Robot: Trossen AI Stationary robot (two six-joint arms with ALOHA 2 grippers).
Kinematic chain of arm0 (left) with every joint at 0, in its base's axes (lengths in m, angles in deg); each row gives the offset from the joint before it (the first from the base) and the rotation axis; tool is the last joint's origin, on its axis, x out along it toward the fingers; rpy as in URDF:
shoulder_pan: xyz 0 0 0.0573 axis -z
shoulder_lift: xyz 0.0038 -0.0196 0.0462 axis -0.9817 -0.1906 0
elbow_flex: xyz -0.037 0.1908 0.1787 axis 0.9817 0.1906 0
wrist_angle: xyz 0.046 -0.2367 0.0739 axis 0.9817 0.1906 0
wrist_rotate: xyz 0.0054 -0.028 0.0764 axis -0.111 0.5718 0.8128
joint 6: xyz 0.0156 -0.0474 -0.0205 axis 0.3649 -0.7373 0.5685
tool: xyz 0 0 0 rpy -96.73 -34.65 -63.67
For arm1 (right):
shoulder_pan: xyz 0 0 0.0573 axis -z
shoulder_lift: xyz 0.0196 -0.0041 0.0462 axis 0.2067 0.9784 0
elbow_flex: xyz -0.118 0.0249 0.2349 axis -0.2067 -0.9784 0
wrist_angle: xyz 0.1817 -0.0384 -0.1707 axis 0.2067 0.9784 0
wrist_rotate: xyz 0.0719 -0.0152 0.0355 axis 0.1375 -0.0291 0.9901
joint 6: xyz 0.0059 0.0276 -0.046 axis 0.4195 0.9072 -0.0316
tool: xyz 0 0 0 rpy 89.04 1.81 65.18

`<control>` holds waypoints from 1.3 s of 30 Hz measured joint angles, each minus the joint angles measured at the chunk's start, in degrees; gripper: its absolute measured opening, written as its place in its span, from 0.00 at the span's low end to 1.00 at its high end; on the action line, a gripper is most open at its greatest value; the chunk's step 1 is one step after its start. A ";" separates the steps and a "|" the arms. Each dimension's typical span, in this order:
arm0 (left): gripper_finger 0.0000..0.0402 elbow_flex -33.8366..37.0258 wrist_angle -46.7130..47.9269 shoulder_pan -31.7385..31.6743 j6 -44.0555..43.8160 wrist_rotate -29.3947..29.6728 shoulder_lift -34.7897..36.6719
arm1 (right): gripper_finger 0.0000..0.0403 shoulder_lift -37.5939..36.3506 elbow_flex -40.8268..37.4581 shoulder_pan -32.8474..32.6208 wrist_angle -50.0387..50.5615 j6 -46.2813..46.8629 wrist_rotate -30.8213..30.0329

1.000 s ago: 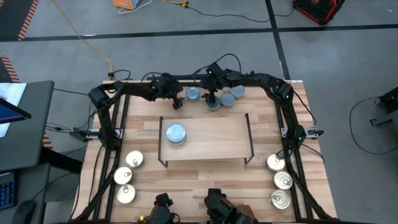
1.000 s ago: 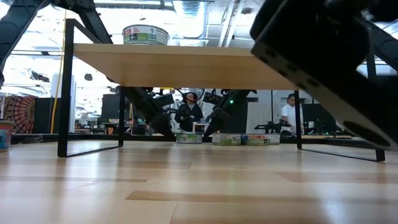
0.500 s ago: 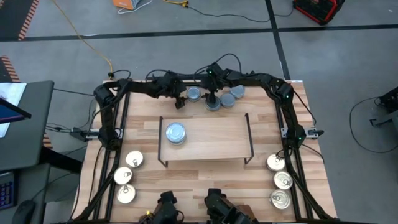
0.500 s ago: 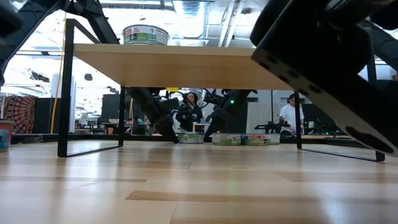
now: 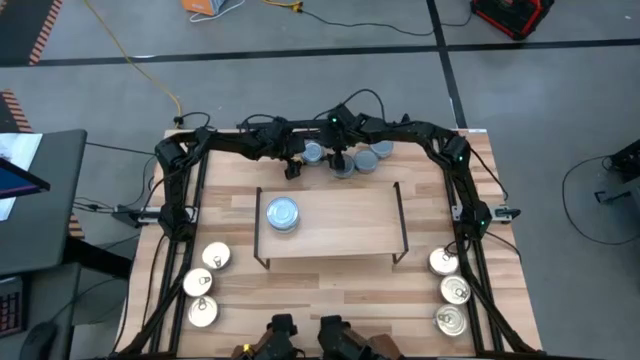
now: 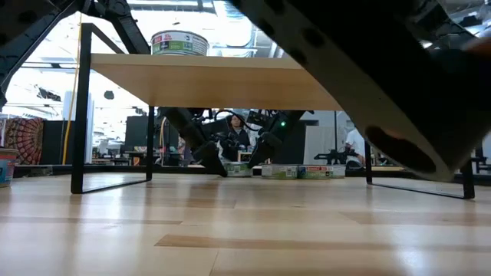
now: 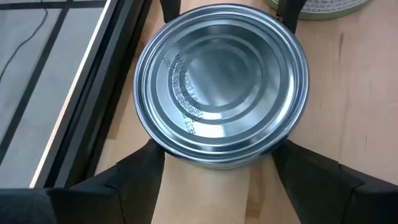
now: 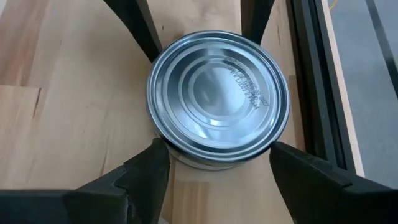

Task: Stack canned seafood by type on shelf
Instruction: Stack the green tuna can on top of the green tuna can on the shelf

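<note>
Two dark arms reach in along the far edge of the table [image 5: 330,285] and bend toward its middle, meeting at a cluster of blue-grey tins just behind the shelf [image 5: 340,225]. The left gripper [image 5: 293,168] hangs at the end of the arm coming from the far left corner, pointing down at the near-left side of the cluster. In its wrist view the two dark fingers [image 7: 130,180] stand spread on either side of a blue-grey tin [image 7: 221,84] that sits upright on the wood; whether the pads actually touch its wall cannot be told. The right gripper [image 5: 341,160] comes from the far right corner along the back rail and is lowered over the middle of the same cluster. Its fingers [image 8: 146,171] likewise flank the same blue-grey tin [image 8: 217,93], jaws parted to about the tin's width, contact unclear. On the shelf top one blue-grey tin [image 5: 282,213] stands toward the left end. Three silver-gold pull-tab tins [image 5: 201,283] lie in a column at the near left of the table, and three more [image 5: 450,290] at the near right.
</note>
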 joint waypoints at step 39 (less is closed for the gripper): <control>0.72 -0.07 1.73 0.09 0.17 -3.06 0.08 | 0.73 -2.70 4.00 -1.79 -1.06 6.27 13.58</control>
